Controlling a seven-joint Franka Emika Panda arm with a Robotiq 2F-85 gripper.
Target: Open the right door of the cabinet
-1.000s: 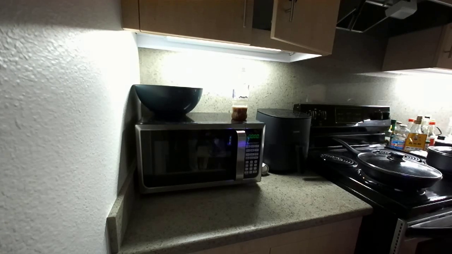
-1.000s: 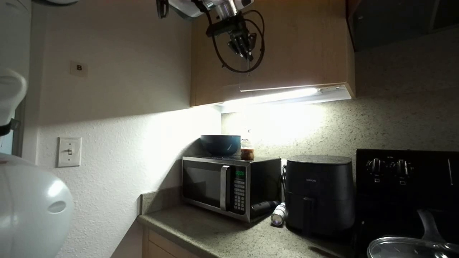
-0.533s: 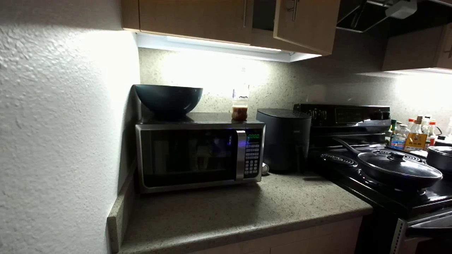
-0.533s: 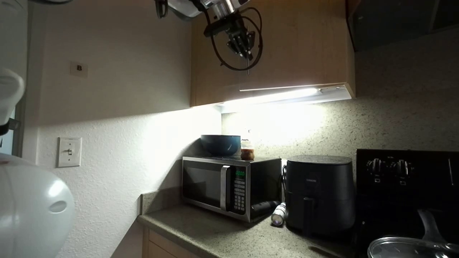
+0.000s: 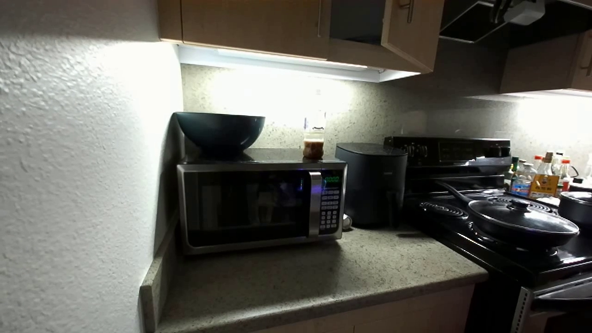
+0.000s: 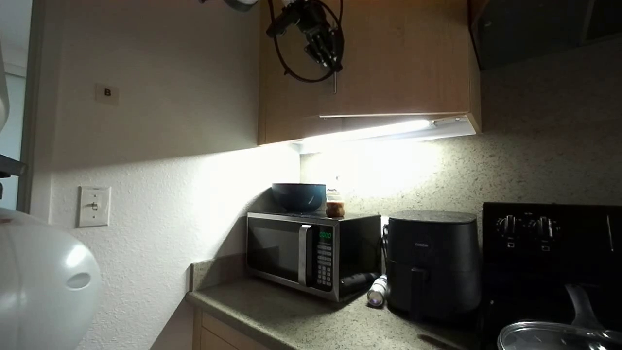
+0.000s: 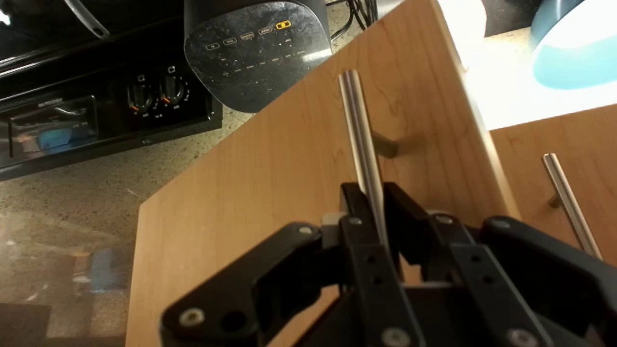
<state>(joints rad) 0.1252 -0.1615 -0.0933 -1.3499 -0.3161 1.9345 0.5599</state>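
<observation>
Okay, my gripper is clamped on the handle of the right door. Grip's near the free edge, likely for leverage.

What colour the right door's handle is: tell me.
The handle is metallic silver; the wrist view shows it best.

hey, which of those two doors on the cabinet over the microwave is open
The right door, the one nearer the stove: it stands swung outward, with the gripper closed on its handle. The left door is shut.
</observation>
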